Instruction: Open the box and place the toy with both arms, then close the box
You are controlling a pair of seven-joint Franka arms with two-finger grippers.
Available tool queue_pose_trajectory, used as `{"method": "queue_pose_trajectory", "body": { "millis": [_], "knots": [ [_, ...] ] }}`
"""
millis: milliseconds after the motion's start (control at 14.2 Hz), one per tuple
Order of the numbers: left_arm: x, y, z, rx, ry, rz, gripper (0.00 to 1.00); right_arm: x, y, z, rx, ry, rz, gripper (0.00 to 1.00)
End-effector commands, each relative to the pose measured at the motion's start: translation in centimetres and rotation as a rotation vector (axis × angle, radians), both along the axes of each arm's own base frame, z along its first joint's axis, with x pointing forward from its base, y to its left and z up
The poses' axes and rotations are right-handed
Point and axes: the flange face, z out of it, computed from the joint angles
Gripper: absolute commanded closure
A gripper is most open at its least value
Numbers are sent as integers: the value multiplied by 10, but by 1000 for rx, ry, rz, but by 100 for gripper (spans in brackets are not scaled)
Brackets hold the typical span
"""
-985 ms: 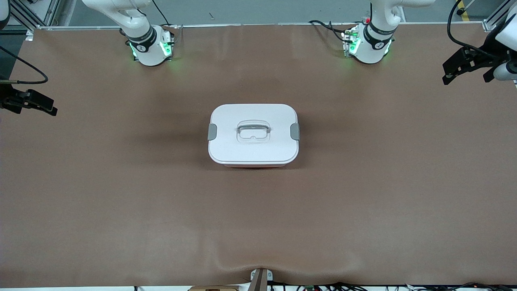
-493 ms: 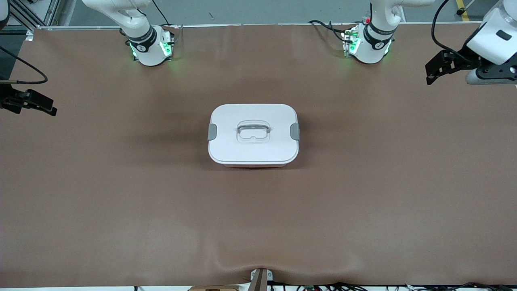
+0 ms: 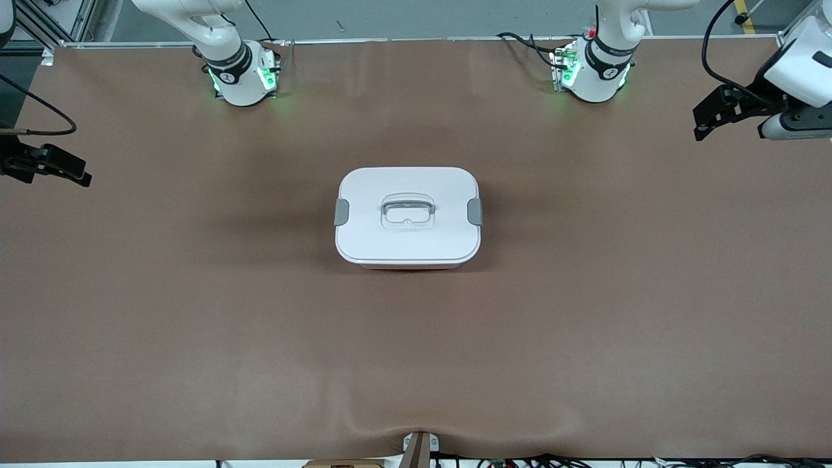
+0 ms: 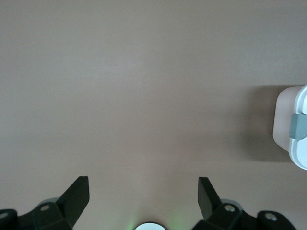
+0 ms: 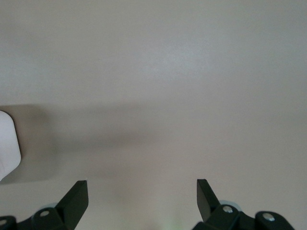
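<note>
The box was found shut at the middle of the worktop, lid clipped at both ends — bare brown surface lay all around it; the left gripper was held over the left arm's edge, fingers spread wide; the right gripper was held over the right arm's edge, fingers likewise apart, both well clear of the box.
</note>
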Motion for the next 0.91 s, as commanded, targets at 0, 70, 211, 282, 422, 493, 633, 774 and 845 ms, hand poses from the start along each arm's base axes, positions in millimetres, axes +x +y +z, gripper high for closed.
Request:
{"method": "queue_pose_trajectory", "body": {
  "millis": [0,70,211,282,422,493,633,774,845],
  "knots": [
    [2,6,6,-19,-8,-12,0,1,-1,4,-5,-7,3,0],
    [1,7,8,-19,-6,-12,0,1,-1,4,-5,-7,3,0],
    [1,7,7,-20,-4,-24,0,1,0,3,-5,-5,6,0],
    [2,6,5,-20,-1,-24,0,1,0,3,-5,-5,8,0],
    [2,6,5,-20,-1,-24,0,1,-1,2,-5,-3,6,0],
    [1,7,6,-20,-3,-24,0,1,-1,2,-5,-3,8,0],
    [2,6,5,-21,-1,-23,0,1,0,2,-5,-5,9,0],
    [5,6,1,-21,6,-23,0,3,2,0,-5,0,13,0],
    [5,6,1,-21,7,-23,0,3,2,0,-5,1,14,0]
  ]
}}
